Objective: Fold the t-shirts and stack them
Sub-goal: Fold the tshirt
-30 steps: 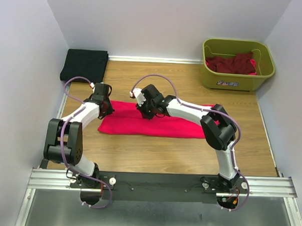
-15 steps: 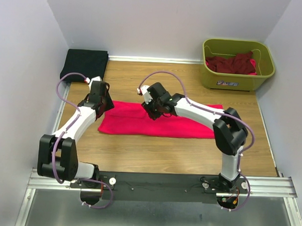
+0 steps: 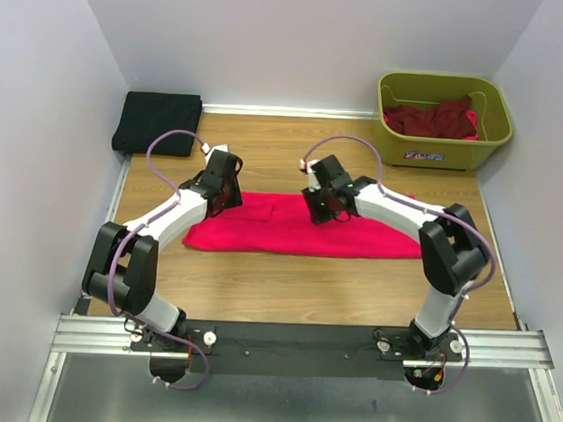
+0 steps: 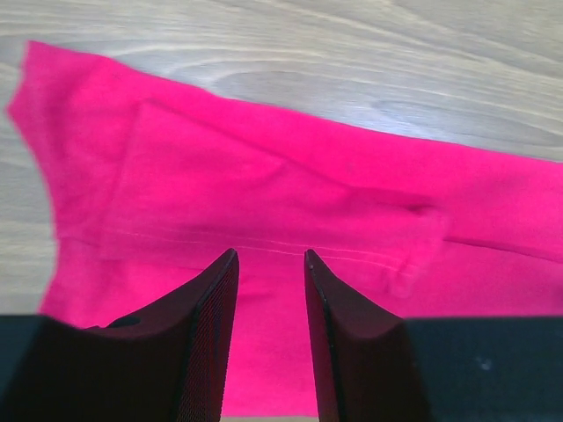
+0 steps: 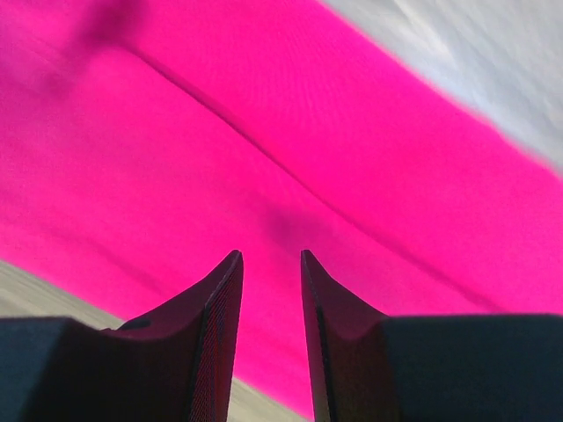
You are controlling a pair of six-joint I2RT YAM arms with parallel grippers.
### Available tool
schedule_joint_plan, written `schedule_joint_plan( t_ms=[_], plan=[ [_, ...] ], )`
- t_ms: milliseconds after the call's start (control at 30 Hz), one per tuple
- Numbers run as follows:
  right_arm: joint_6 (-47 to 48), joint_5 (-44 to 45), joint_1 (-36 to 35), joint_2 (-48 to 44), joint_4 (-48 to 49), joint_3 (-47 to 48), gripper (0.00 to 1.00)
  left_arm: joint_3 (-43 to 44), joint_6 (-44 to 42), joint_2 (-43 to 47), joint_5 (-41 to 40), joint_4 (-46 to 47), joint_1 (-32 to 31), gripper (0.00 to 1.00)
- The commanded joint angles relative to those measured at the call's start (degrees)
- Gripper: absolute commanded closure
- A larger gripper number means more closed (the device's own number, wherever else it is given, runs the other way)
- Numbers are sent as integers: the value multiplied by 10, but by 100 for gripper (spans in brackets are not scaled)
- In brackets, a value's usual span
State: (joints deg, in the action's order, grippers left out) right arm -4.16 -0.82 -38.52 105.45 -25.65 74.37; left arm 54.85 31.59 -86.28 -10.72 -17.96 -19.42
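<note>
The bright pink-red t-shirt (image 3: 290, 232) lies on the wooden table as a long folded strip. My left gripper (image 3: 228, 195) hovers over its left part, open and empty; the left wrist view shows the shirt (image 4: 264, 176) with a folded sleeve flap beneath the gripper (image 4: 271, 255). My right gripper (image 3: 321, 208) hovers over the middle of the shirt's far edge, open and empty; the right wrist view shows the gripper (image 5: 271, 255) just above the cloth (image 5: 308, 132). A black t-shirt (image 3: 157, 121) lies folded at the back left. Dark maroon t-shirts (image 3: 435, 120) lie in the tub.
The olive-green tub (image 3: 433, 154) stands at the back right against the wall. White walls close in the table at the left, back and right. Bare wood (image 3: 288, 286) lies between the pink shirt and the arm bases.
Both grippers have moved to the right along the pink shirt. The shirt's left part now shows a small folded flap. The shirt's right end lies partly hidden beneath the right arm.
</note>
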Motion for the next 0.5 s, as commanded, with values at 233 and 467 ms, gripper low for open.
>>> schedule_joint_plan(
  t_ms=[233,467],
  plan=[
    [-71,40,49,-106,-30,-152,60,-19,65,-51,-45,12,-9,53],
    [-149,-14,37,-101,-84,-209,57,18,51,-149,-55,13,-9,53]
  ],
)
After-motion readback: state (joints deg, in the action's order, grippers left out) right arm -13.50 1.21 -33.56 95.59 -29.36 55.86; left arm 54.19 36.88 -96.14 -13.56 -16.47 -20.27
